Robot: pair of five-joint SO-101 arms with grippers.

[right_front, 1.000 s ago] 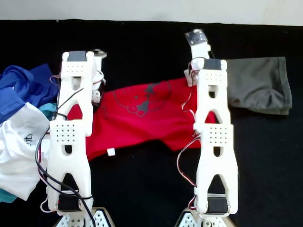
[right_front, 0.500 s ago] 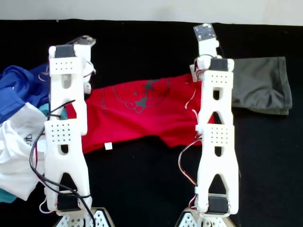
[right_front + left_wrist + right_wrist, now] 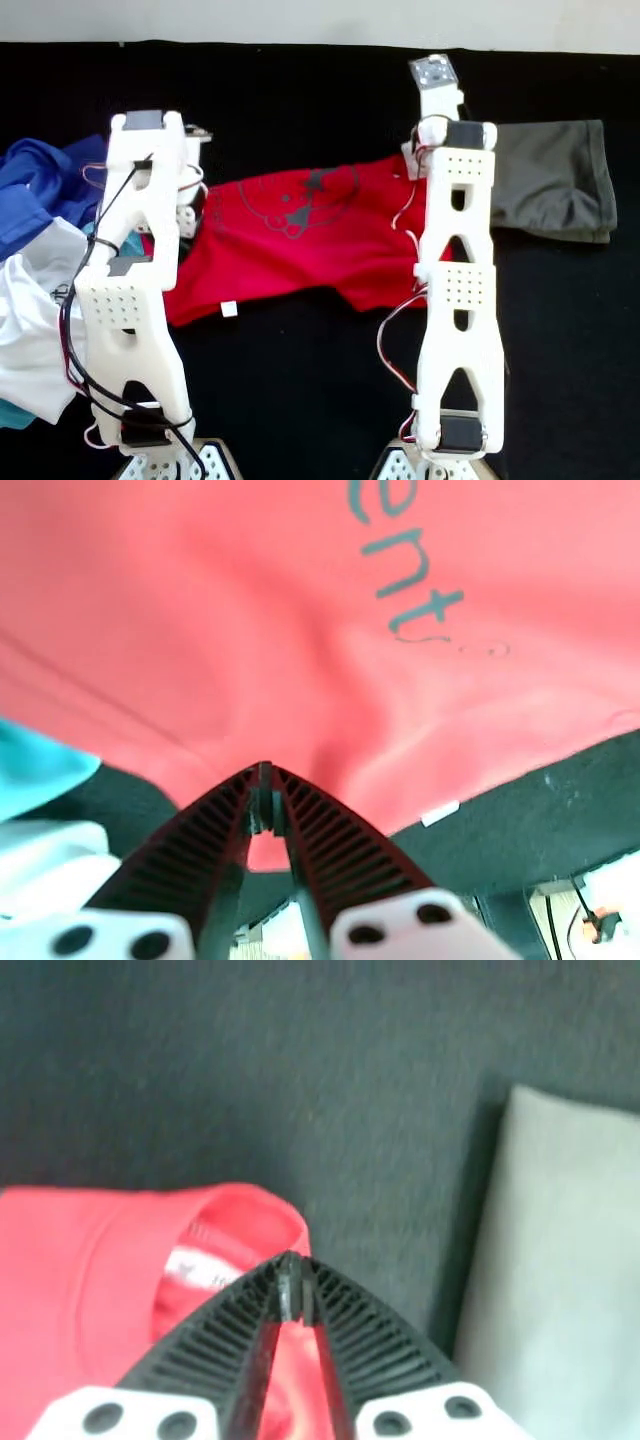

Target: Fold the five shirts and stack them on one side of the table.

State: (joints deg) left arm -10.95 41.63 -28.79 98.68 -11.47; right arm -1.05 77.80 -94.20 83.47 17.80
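Right beside the left end of the red shirt [image 3: 290,245] is a heap of loose shirts. A blue shirt [image 3: 45,185] is at the back and a white shirt [image 3: 35,330] at the front. A bit of a teal shirt [image 3: 40,765] pokes out next to the red one.

The left gripper [image 3: 262,798] is at that left end, with its jaws pressed together on the red edge. I think a little cloth is pinched in the tips, but the tips hide it.

The red shirt lies spread out sideways on the black table cover [image 3: 300,400]. It is wrinkled, and a small white tag [image 3: 229,309] sticks out of its front edge.

The right gripper [image 3: 291,1295] is at the red shirt's right end, jaws squeezed together on the collar [image 3: 250,1210]. Near that end, with a strip of black between, lies a grey shirt [image 3: 550,180], already folded flat.

The red shirt looks light, soft and floppy. It will sag and bunch up, so it is best held at two far-apart spots on its edge and pulled flat. Thin cloth can slip out of a small pinch.

There is lots of bare table in front of the red shirt and behind it. The tight spots are its two ends. The heap on the left could get dragged along, and the grey shirt on the right could get messed up
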